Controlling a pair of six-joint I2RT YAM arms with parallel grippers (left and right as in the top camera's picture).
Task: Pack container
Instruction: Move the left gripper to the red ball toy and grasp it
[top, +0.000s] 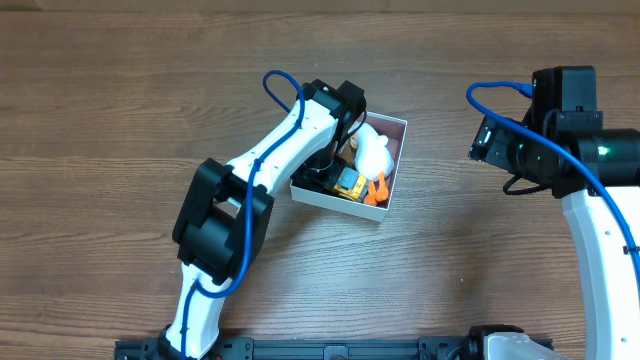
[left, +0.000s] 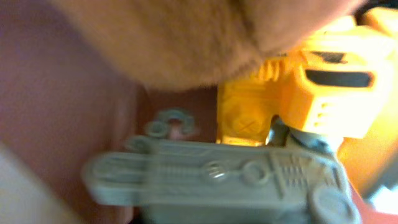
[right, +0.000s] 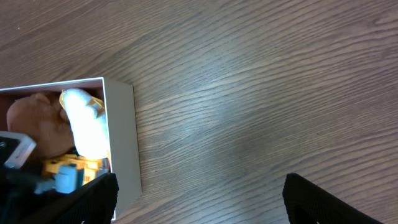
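Observation:
The container (top: 345, 204) is a white box with a pink inside, at the table's middle. It holds a white plush duck (top: 373, 152) with orange feet, a yellow toy vehicle (top: 349, 183) and a brown plush (right: 34, 124). My left gripper (top: 335, 152) reaches down into the box's left half, and its fingers are hidden. The left wrist view shows the pink wall (left: 50, 93), the brown plush (left: 186, 37), the yellow toy (left: 298, 93) and a grey toy piece (left: 217, 177) very close. My right gripper (right: 199, 205) is open and empty over bare table, right of the box (right: 121, 137).
Wooden tabletop (top: 120, 120) lies all round the box. The right arm and its blue cable (top: 600, 230) stand at the right edge. The left arm's base (top: 200, 320) is at the front.

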